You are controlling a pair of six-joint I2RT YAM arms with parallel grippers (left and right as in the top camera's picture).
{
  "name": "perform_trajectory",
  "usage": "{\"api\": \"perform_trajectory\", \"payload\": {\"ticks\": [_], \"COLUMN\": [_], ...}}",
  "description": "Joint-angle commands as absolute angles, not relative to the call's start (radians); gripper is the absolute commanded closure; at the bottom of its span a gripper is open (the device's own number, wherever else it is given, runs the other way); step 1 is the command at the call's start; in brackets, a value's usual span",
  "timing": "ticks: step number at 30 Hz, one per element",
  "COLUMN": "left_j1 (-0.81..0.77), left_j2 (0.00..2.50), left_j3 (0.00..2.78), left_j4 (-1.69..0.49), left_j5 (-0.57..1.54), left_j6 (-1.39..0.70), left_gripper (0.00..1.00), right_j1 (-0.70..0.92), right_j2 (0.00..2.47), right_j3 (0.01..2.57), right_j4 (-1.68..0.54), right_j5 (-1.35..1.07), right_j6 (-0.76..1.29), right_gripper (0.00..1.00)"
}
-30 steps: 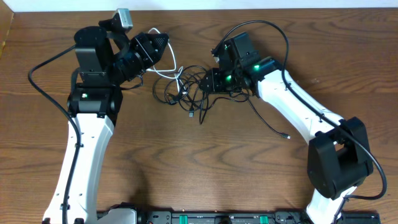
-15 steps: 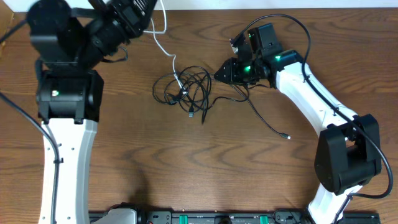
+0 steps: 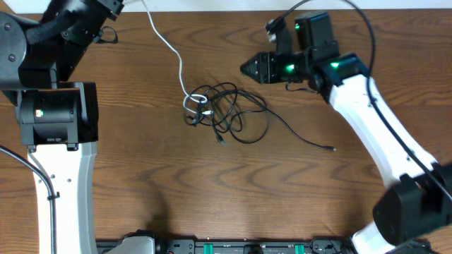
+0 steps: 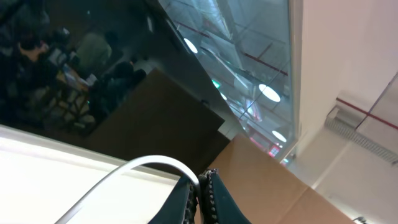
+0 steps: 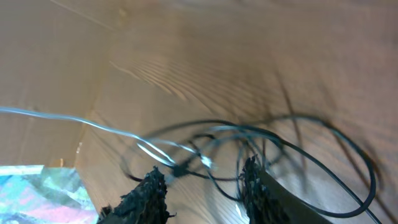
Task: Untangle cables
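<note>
Thin black cables (image 3: 220,113) lay bunched in tangled loops mid-table. One white cable (image 3: 168,45) ran from the tangle toward the upper left

Brown bench (image 3: 212,204), streaked with darker wood grain. One white cable (image 3: 167,44) against a bundle of black cables (image 3: 236,116). Left arm (image 3: 60,183) and right arm (image 3: 381,141) have white shells, black joints and small green lights (image 3: 288,69); the right claw (image 5: 202,174) is black throughout

Legible text, all views: none.
Overhead: arm housings (image 3: 53,113), cables (image 3: 226,109), surface (image 3: 212,204) – no label, brand or no. readable.
L wrist view: small red and green lit patches (image 4: 272,151) in bkgd, poss. signs, too blurred to read.
R wrist view: nil.
</note>
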State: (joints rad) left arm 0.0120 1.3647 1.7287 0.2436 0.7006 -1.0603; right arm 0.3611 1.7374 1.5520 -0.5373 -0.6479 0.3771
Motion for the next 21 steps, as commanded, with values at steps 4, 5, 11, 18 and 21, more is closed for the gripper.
{"api": "perform_trajectory", "payload": {"ticks": [4,5,11,18,21], "left_j1": [0.017,0.017,0.017,0.017,0.017], "left_j2": [1.351,1.351,1.351,1.338,1.328], "left_j3": [1.755,1.757,1.760,1.760,1.760], "left_j4": [0.258,0.268,0.372,0.384,0.383], "left_j5": [0.675,0.668,0.631,0.628,0.664], "left_j6": [-1.142,-1.151,-1.221,-1.259,-1.258], "left_gripper": [0.92,0.92,0.92,0.92,0.92], "right_j1": [0.438,0.458,0.537,0.601,0.606], "right_j2": [1.692,1.695,1.704,1.738,1.774], "right_j3": [1.577,1.576,1.576,1.574,1.574], "right_j4": [-0.492,-0.489,-0.491,-0.519,-0.518], "right_j5": [-0.654,-0.638,-0.548,-0.435,-0.435], "right_j6": [0.353,0.347,0.339,0.308,0.294], "right_gripper": [0.55,0.54,0.53,0.54,0.56]}}
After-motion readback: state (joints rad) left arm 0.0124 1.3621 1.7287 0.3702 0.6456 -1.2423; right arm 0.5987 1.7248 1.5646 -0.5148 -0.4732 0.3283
